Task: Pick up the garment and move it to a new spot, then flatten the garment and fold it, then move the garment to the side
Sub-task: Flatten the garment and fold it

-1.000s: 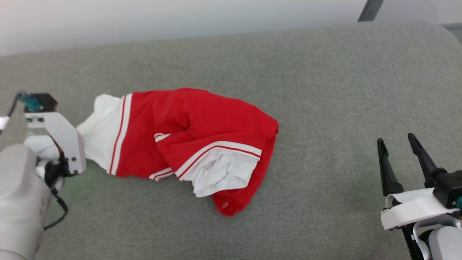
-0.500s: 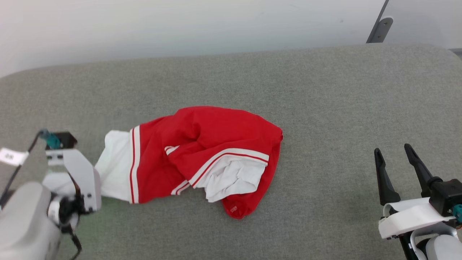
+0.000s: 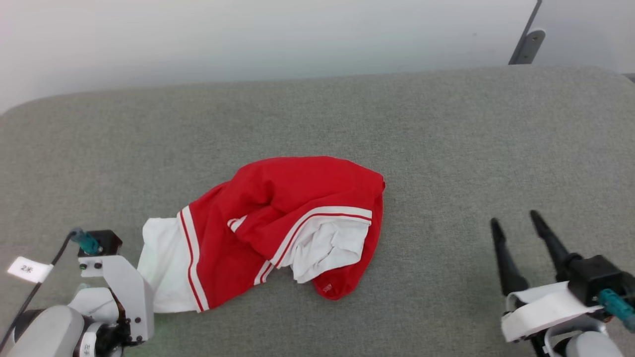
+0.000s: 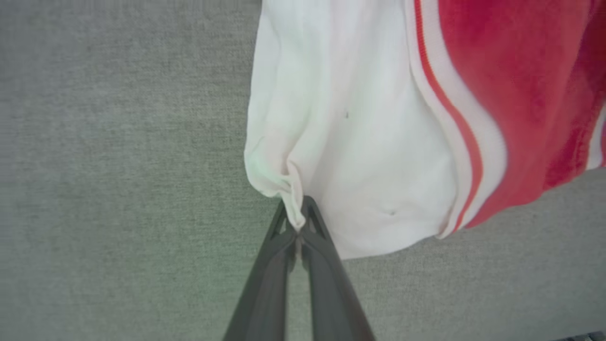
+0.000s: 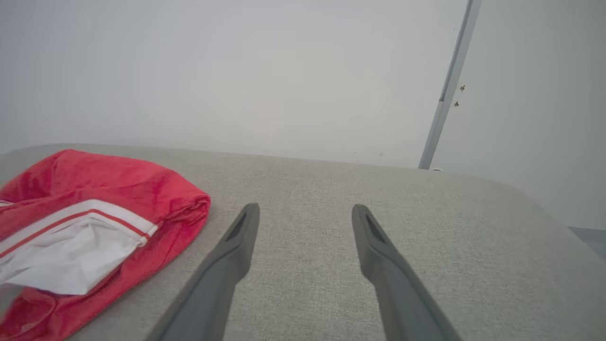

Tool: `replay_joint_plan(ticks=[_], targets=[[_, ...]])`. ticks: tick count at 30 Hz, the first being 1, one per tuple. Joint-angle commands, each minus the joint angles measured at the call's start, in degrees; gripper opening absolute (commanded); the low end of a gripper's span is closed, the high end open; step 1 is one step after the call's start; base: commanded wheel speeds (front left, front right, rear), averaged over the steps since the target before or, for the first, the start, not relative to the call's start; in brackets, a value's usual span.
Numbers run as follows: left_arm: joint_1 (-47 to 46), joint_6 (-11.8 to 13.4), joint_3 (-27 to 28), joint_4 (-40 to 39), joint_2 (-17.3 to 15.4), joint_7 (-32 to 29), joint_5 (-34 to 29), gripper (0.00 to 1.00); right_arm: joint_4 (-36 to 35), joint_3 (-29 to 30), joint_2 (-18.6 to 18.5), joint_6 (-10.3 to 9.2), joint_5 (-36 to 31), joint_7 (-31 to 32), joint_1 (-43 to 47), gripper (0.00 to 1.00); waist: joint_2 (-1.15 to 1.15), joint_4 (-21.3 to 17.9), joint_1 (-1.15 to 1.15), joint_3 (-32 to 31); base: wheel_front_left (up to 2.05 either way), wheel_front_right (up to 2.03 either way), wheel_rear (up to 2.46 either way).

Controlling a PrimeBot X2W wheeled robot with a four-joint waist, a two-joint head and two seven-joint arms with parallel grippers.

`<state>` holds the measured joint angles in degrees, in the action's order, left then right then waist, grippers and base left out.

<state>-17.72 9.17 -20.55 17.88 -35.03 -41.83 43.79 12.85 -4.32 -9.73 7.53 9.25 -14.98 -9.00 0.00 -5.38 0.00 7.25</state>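
A small white tag [image 3: 29, 269] hangs on the dark cable [image 3: 62, 245] well to the left of the garment [image 3: 297, 198], level with its white sleeve end. The tag's dark print reads as a "2" followed by one more character, too small to tell for sure. On the garment itself, a small patch of pale print [image 3: 327, 287] sits on the red fold at its lowest tip in the head view; the characters are too small to read. Left of the garment and below the tag, the pale wrist housing [image 3: 87, 342] carries a few small dark marks, stacked one above the other, also not legible.
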Motion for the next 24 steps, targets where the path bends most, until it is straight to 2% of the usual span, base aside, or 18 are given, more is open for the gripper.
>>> replay_joint_plan(ticks=[1, 2, 12, 17, 24], targets=[[0.76, 0.5, 0.23, -0.47, 0.03, 0.96, -0.39, 0.9, 0.33, -1.09, -0.37, -0.08, 0.46, -0.31, 0.26, 1.0, 0.0, 0.46, 0.0, -0.54, 0.0, 0.0, 0.0], [0.99, 0.51, 0.33, -0.75, 0.15, 1.84, -0.65, 1.0, 0.53, -1.92, -0.71, -0.08, 0.85, -0.31, 0.18, 1.0, 0.0, 0.68, 0.0, -0.82, 0.0, 0.0, 0.0], [1.5, -1.64, 0.59, -2.12, 1.07, 10.38, -2.19, 1.0, 3.25, -8.85, -2.72, -0.08, 3.83, -0.31, -0.9, 1.0, 0.0, 4.31, 0.0, -3.62, 0.0, 0.0, 0.0], [1.57, -2.66, 1.54, -2.47, 1.56, 19.05, -4.24, 1.0, 5.46, -13.09, -3.49, -0.08, 6.51, -0.11, -2.21, 1.0, 0.0, 6.74, 0.0, -4.51, 0.0, 0.0, 0.0], [2.15, -3.47, 2.96, -2.68, 3.41, 33.04, -6.99, 1.0, 8.96, -17.74, -3.82, -0.08, 10.12, 3.6, -5.83, 1.0, 0.0, 10.4, 0.0, -3.87, 0.0, 0.0, 0.0]])
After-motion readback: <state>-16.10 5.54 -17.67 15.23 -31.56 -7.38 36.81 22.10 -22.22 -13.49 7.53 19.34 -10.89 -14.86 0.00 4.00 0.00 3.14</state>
